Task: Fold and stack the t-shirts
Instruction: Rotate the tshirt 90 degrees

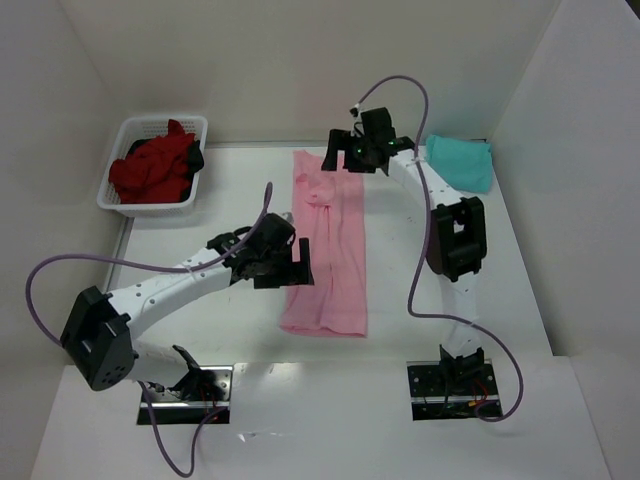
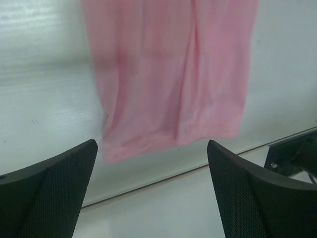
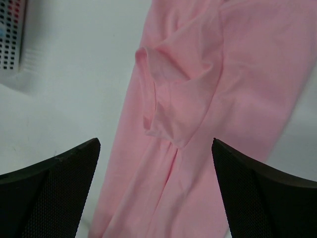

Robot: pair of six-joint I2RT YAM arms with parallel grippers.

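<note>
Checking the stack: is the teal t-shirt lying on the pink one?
No, the teal t-shirt lies apart at the far right, not touching the pink t-shirt.

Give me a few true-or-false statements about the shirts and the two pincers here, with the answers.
1. The pink t-shirt lies on the table folded into a long narrow strip. True.
2. The teal t-shirt sits in the white basket. False: it lies on the table in the far right corner; the basket holds the dark red t-shirts.
3. The left pincer and the right pincer are both open and hold nothing. True.
4. The teal t-shirt is stacked on the pink one. False: the two lie apart.
</note>
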